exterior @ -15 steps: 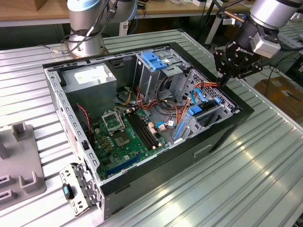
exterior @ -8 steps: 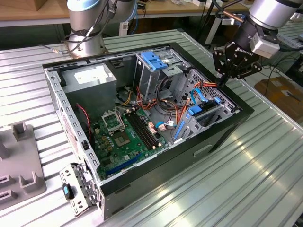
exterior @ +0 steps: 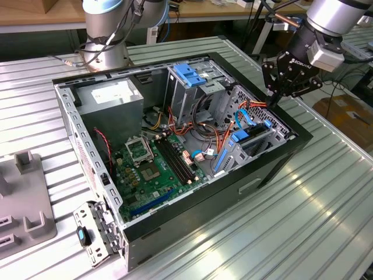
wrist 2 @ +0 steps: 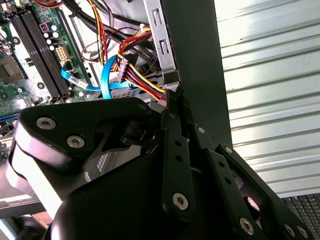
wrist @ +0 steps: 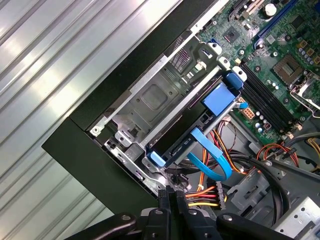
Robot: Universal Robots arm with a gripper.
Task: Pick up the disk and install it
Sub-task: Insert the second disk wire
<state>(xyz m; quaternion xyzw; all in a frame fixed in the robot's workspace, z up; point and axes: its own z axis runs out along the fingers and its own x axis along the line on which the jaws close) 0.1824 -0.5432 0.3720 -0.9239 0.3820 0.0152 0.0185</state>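
The ribbed metal table [exterior: 326, 198] spreads under and behind me, and the open black computer case [exterior: 280, 153] lies on it, its near wall directly below my gripper [exterior: 273, 100]. The green motherboard [exterior: 157, 169] sits well away from my fingertips, across the case floor. Just ahead of them is the metal drive bay [wrist: 150, 100], and the disk [wrist: 218, 99] sits edge-on in it, seen by its blue carrier; I cannot see its label. My fingers [wrist: 164, 200] are nearly closed, gripping the bundle of coloured power wires [wrist: 202, 192] between them, with a looping blue data cable [wrist: 215, 160] just beyond.
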